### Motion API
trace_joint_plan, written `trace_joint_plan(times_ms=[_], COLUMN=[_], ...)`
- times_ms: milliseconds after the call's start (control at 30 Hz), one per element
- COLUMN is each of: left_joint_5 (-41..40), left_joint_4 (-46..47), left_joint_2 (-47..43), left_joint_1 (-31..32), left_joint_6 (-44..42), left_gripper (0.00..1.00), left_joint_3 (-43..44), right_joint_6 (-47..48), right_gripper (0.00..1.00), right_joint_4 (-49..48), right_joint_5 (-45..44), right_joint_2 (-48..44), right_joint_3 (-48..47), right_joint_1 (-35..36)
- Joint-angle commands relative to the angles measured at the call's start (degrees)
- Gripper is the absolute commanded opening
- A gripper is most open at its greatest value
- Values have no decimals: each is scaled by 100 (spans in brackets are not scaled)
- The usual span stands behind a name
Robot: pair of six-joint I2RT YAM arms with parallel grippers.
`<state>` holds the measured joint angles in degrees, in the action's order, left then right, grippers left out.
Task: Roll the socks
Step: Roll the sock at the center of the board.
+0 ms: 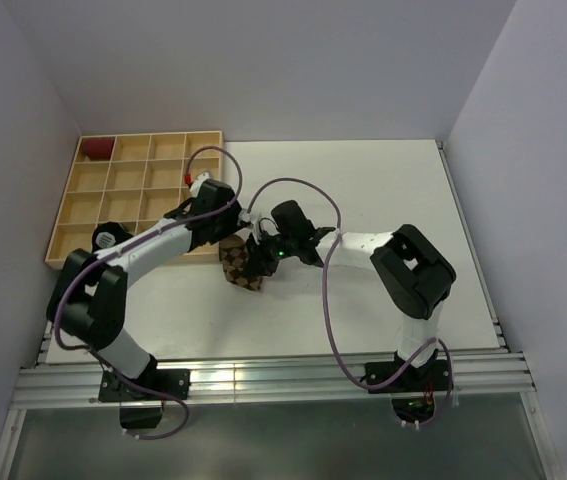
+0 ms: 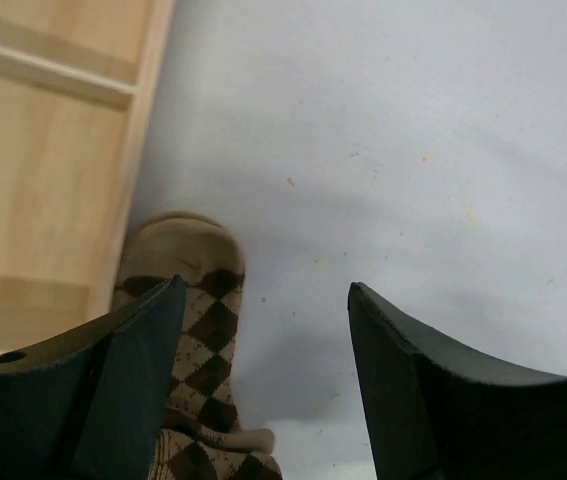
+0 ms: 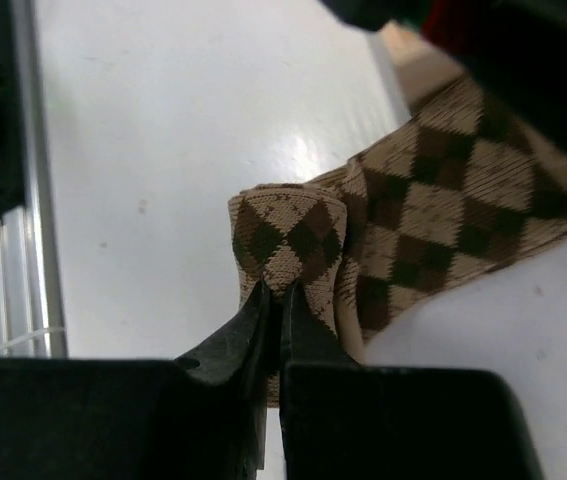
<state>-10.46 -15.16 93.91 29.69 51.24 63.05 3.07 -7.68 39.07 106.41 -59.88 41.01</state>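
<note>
A tan and brown argyle sock (image 1: 240, 265) lies on the white table between the two arms, its near end folded into a short roll (image 3: 285, 240). My right gripper (image 3: 277, 292) is shut on the edge of that roll. My left gripper (image 2: 263, 300) is open above the sock's toe end (image 2: 188, 300), which lies under its left finger (image 2: 133, 370); it holds nothing. In the top view the left gripper (image 1: 250, 222) sits just above the sock and the right gripper (image 1: 263, 258) is at the sock's right side.
A wooden tray of compartments (image 1: 133, 190) stands at the back left, its edge right beside the sock (image 2: 113, 200). A red object (image 1: 96, 149) sits in its far left compartment. The aluminium rail (image 1: 263, 380) runs along the near edge.
</note>
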Motion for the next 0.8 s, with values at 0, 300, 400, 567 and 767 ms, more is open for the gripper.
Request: trace_joint_plan(times_ms=[0,300,400,567,767], left_joint_5=[132,-386,-422,-273,141], left_joint_4=[126,-611,-725,-910,-646], left_joint_2=[-1120,-698,-856,-1173,-1735], left_joint_1=[37,-51,-130,-139,-139], left_joint_6=[325,456,509,623,1019], left_gripper=[72,69,67,63,63], left_joint_3=[-397,-99,-222,-573,-1566], right_joint_6=[-817,-186,-9,27,71], right_gripper=[0,0,0,0,0], right_joint_4=[927,970,1076,1050,962], right_joint_5=[-655,-1076,-1349,-1446,-1525], right_joint_2=[416,345,372,319,99], right_joint_3=[-7,47,37,55,178], right_joint_1=[-463,-173,90,214,223])
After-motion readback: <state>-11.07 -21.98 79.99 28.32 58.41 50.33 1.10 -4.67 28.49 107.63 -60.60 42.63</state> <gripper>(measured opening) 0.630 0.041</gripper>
